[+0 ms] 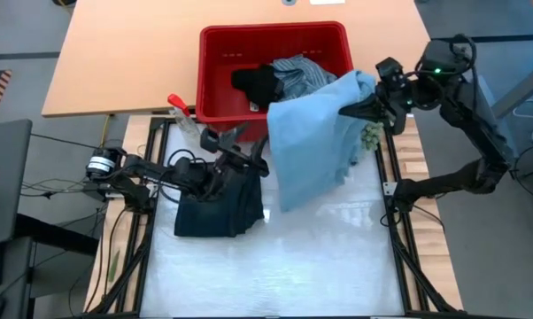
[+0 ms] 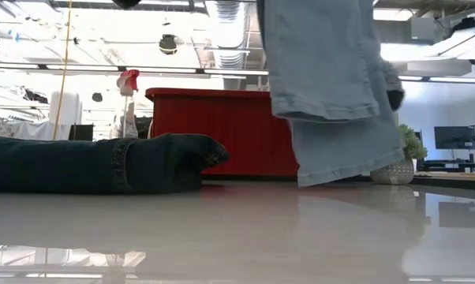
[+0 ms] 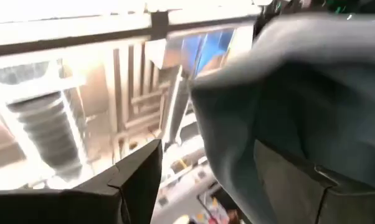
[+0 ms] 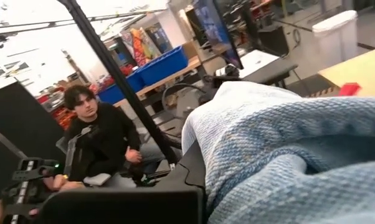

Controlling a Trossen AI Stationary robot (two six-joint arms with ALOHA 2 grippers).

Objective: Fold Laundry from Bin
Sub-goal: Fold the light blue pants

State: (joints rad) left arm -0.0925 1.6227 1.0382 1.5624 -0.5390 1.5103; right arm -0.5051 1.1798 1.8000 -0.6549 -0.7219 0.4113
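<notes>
The red bin [image 1: 215, 71] stands at the table's far edge with a black piece [image 1: 258, 84] and a striped shirt [image 1: 304, 73] inside. My right gripper [image 1: 366, 108] is shut on the light blue jeans [image 1: 312, 146], just right of the bin. The jeans hang down in a wide sheet [image 2: 332, 95]. A dark navy piece [image 1: 215, 211] lies flat on the table at the left [image 2: 103, 162]. Above its far edge my left gripper [image 1: 249, 161] stands open and tipped upward [image 3: 237, 193], close to the jeans' left edge [image 3: 287, 93]. My right gripper holds the jeans at their upper end [image 4: 250, 124], coming in level from the table's right side. The cloth bunches over the fingers and hides the place of contact. The jeans hang below it, their lower end [image 1: 293, 197] down near the table. My left gripper: whether it touches the jeans I cannot tell.
A clear spray bottle with a red trigger [image 1: 182, 111] stands left of the bin. A small green potted plant [image 1: 371, 135] sits under my right gripper. The white table's near half [image 1: 275, 275] lies bare. A seated person [image 4: 100, 143] shows beyond the table.
</notes>
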